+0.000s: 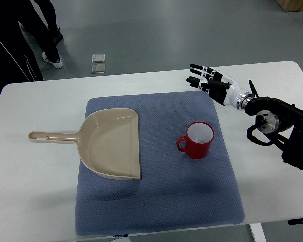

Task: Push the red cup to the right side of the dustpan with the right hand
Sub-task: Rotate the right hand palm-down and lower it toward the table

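A red cup (197,140) with a white inside stands upright on the blue mat (156,201), its handle pointing left. The beige dustpan (114,143) lies to the cup's left, its mouth facing the cup and its handle reaching toward the table's left side. My right hand (207,78) hovers above the mat's back right corner, behind the cup and apart from it. Its fingers are spread and hold nothing. The right arm comes in from the right edge. No left arm shows.
The mat lies on a white table (35,201). A person in dark clothes stands beyond the table's back left corner (20,40). Two small grey squares (98,63) lie on the floor behind the table.
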`<state>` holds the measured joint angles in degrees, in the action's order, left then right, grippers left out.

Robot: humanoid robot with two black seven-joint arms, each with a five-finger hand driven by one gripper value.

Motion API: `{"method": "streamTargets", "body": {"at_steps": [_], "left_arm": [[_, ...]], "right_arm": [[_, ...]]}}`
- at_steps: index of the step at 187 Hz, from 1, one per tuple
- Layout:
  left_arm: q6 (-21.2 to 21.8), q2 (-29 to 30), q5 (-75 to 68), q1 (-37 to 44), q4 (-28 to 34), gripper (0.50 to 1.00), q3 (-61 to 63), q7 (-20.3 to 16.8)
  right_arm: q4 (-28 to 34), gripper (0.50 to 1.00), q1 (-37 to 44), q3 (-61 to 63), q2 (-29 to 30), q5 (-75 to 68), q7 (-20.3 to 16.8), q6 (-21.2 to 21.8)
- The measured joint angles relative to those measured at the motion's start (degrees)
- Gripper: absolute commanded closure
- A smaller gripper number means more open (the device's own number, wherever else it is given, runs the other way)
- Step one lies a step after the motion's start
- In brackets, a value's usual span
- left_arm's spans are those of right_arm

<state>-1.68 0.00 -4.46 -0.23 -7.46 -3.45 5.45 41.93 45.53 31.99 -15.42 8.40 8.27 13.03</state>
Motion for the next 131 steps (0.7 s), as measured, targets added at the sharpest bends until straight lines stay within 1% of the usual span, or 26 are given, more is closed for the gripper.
{"method": "streamTargets", "body": {"at_steps": [81,131], "left_arm": [[0.01,0.00,-0.01,0.13,-0.09,0.500,-0.04,0.27],[0.01,0.00,-0.03,0.14,0.08,0.500,-0.07,0.27]], "right_arm": [[0.35,0.566,0.06,0.12,-0.99,-0.05,0.54,0.63],[0.27,0.566,0.36,0.18,-4.01,-0.19,0.83,1.36]]}}
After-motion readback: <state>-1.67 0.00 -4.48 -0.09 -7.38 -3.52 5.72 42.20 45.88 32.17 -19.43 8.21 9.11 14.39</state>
